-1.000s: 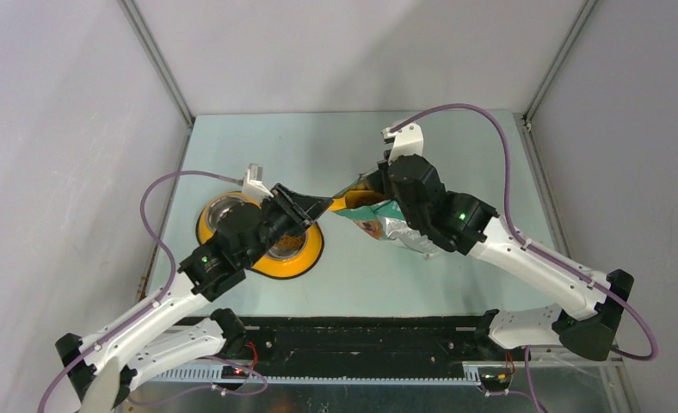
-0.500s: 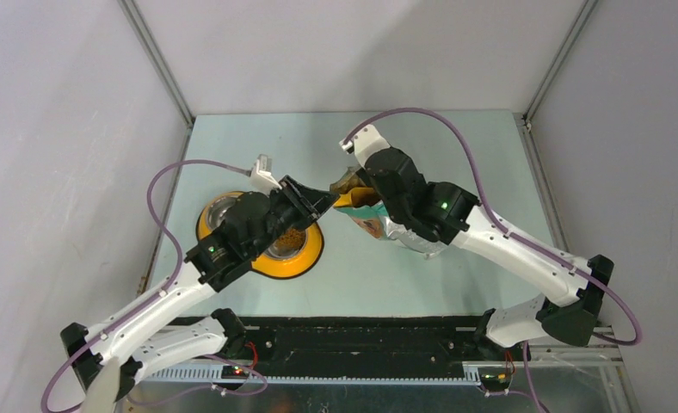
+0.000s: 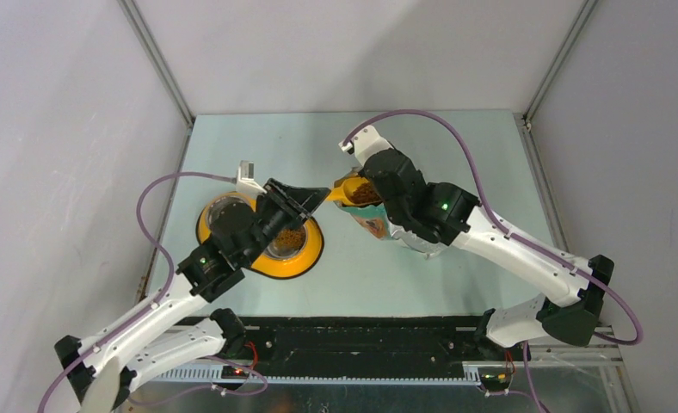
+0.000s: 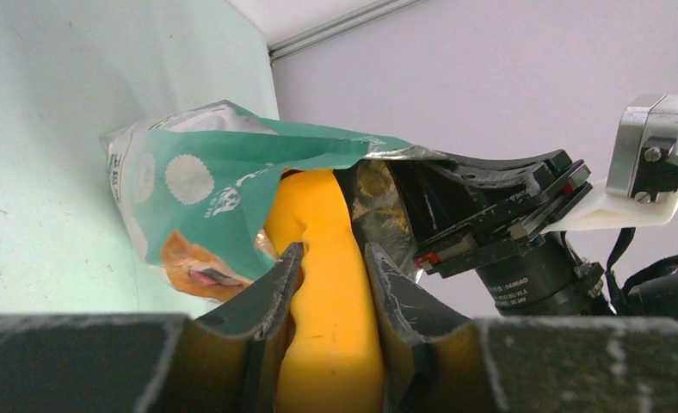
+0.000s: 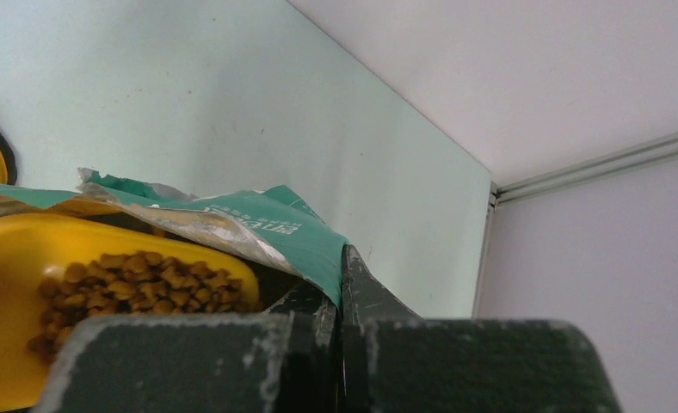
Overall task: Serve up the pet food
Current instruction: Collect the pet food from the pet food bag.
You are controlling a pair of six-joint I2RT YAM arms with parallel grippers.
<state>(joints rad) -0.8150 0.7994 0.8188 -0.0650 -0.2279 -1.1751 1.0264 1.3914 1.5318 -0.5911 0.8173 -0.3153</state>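
The pet food [image 5: 133, 286] is a heap of brown kibble in the bowl of the orange scoop [image 5: 9, 258], at the mouth of the green-and-white bag [image 5: 267, 228]. It also shows from above [image 3: 363, 193]. My left gripper [image 4: 334, 251] is shut on the orange scoop's handle [image 4: 329, 327]; from above it [image 3: 314, 200] sits left of the bag [image 3: 385, 225]. My right gripper [image 5: 342, 258] is shut on the bag's top edge and holds the mouth open. More kibble lies in the right steel bowl [image 3: 289, 239].
An orange feeder base [image 3: 308, 258] with two steel bowls sits under my left arm; the left bowl [image 3: 225, 206] is partly hidden. Grey walls and metal frame rails close in the pale green table [image 3: 456, 146] on three sides.
The scoop has come up out of the bag's mouth with kibble in it. My left arm has risen slightly. My right gripper turned earlier and now holds still.
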